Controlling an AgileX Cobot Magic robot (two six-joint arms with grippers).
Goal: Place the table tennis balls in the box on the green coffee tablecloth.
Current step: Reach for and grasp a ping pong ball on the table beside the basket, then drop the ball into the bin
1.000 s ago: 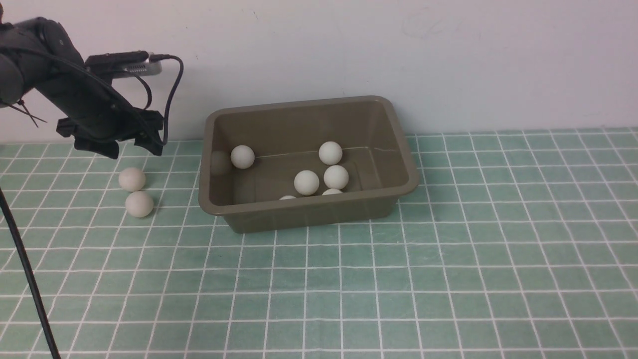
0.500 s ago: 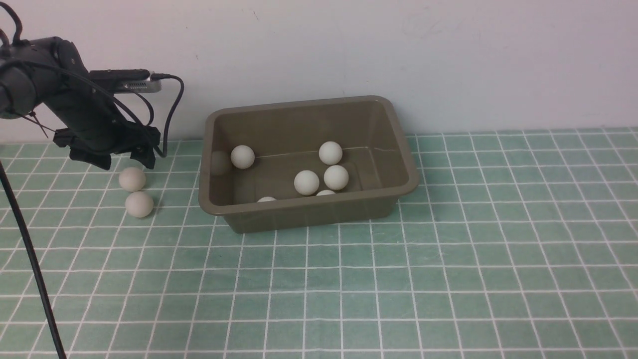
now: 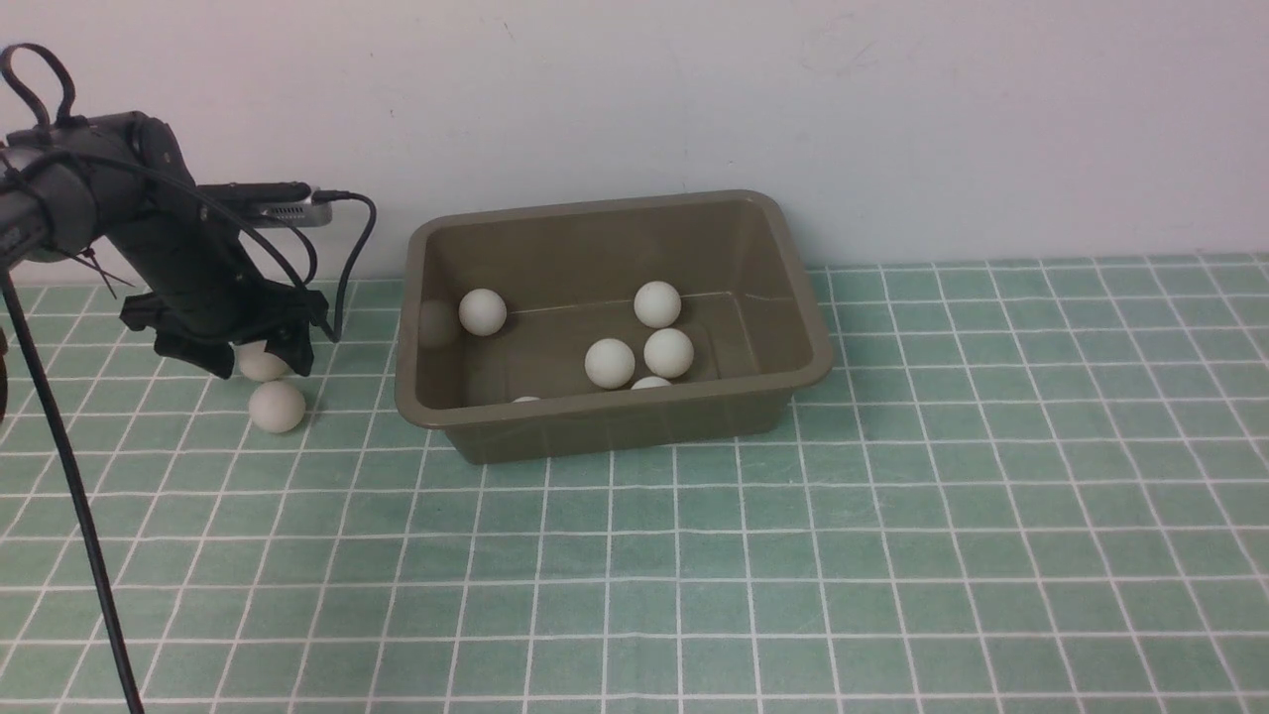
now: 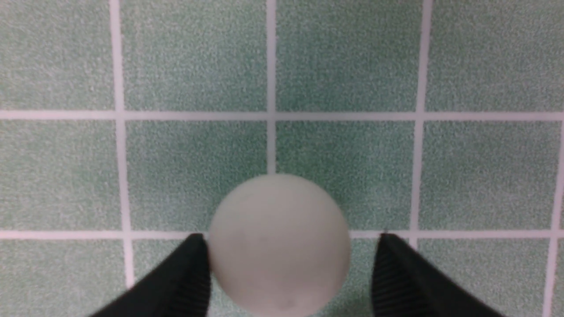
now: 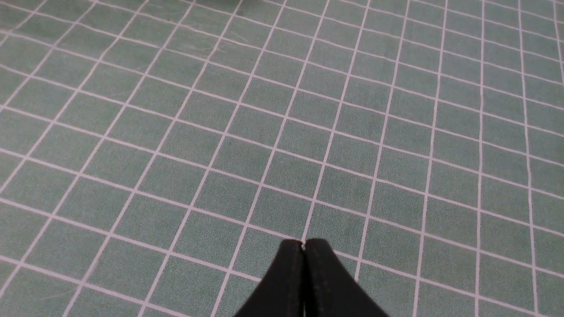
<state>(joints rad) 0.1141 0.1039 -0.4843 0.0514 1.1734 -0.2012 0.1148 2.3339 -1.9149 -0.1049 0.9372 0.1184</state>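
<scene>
The olive-brown box [image 3: 615,433] stands on the green coffee tablecloth [image 3: 892,555] and holds several white table tennis balls [image 3: 610,363]. Left of the box, two more balls lie on the cloth. My left gripper [image 3: 246,362] is down over the farther one [image 3: 266,367], while the nearer one [image 3: 278,407] lies free. In the left wrist view the gripper [image 4: 291,237] is open astride that ball [image 4: 280,244]: one finger [image 4: 189,273] is at its side and the other stands a little apart. My right gripper [image 5: 303,243] is shut and empty over bare cloth.
A pale wall [image 3: 892,119] rises close behind the box. A black cable [image 3: 69,516] hangs down at the far left in the front view. Open cloth stretches in front of and to the right of the box.
My left gripper has come down from above the two loose balls until its fingers flank the farther one. A ball inside the box rolled left along the near wall.
</scene>
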